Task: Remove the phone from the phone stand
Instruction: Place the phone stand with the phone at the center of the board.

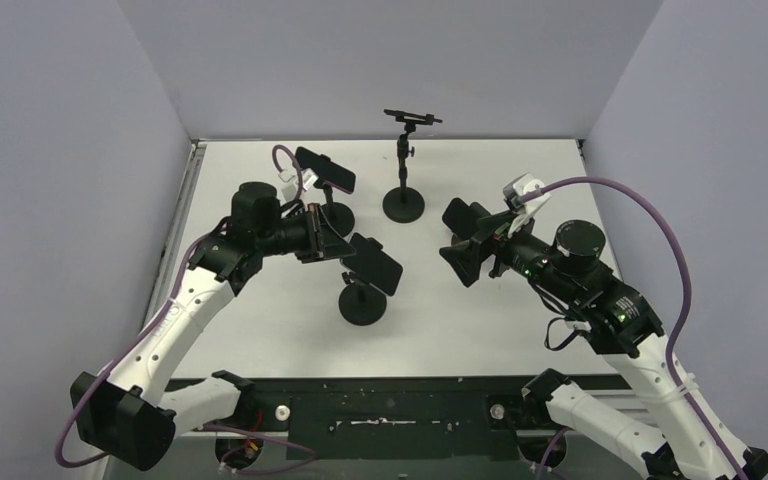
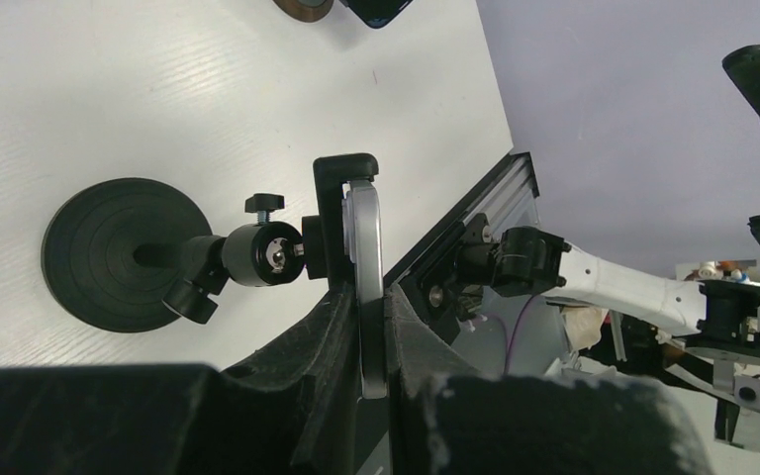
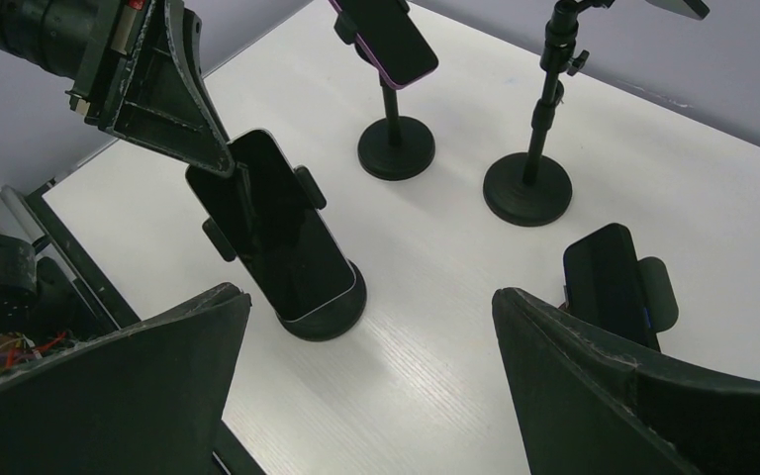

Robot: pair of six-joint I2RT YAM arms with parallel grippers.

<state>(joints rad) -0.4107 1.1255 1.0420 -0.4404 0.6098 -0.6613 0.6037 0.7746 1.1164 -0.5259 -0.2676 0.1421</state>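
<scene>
The left gripper (image 1: pixel 335 245) has its jaws closed tight on the upper end of the black phone with a silver edge (image 1: pixel 377 263). The phone is in the clamp of the short black phone stand with a round base (image 1: pixel 362 305). It leans there, near the middle of the white tabletop (image 1: pixel 480 335).

The left wrist view shows the phone from the side, thin like a slice. One black finger (image 2: pixel 329 336) presses on each flat face. You can also see the stand's black round ball joint (image 2: pixel 262 254), which the top view hides.

The right wrist view shows the phone's dark screen from the front, with the clamp's little arms hugging both long sides.

The right gripper (image 1: pixel 460 240) has its jaws wide open and holds nothing. It is off to the right of the phone and does not touch it.

Behind sits a second black phone (image 1: pixel 325 170) on its own short stand. A tall thin black stand (image 1: pixel 403 190) carries a phone lying flat on top. The right wrist view clearly shows a fourth black phone (image 3: pixel 609 282), in a holder close to that gripper.

Pale grey walls (image 1: pixel 380 60) stand on three sides. A silver metal rail (image 1: pixel 182 215) runs along the tabletop's left edge.
</scene>
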